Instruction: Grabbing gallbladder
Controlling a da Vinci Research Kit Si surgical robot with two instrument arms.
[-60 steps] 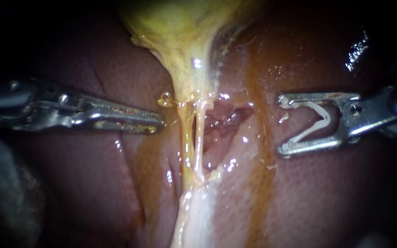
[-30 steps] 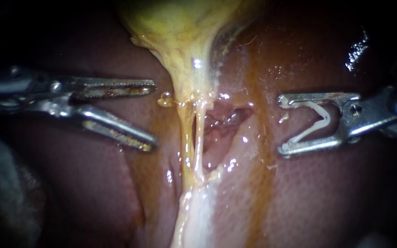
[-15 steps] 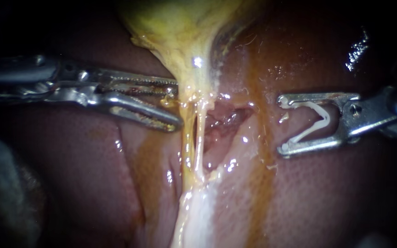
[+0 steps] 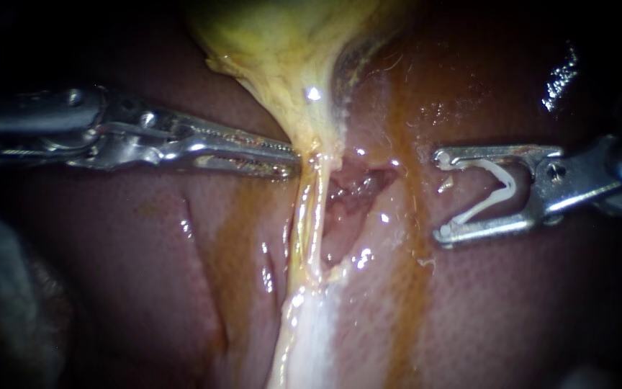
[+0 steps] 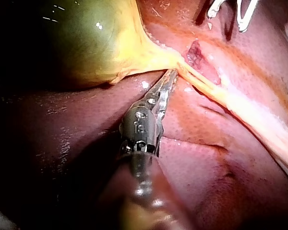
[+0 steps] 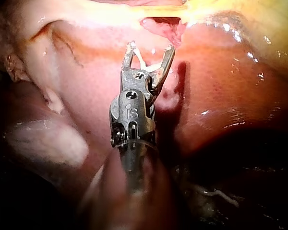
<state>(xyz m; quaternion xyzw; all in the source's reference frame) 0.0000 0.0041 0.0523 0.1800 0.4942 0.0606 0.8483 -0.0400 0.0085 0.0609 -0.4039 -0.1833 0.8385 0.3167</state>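
The left instrument (image 4: 293, 158) has its jaws closed on the narrow neck of the gallbladder (image 4: 282, 43), with only the tips biting. The gallbladder lies far and central, tapering into a pale tube (image 4: 302, 230) that runs nearward. The bite looks shallow. A deeper hold before any leftward pull should slip less on this wet, slick tissue. The right instrument (image 4: 440, 196) sits well to the right, jaws wide around a white clip (image 4: 494, 191) that touches both. The liver (image 4: 145, 288) lies beneath all of it, glossy, and leaves little room.
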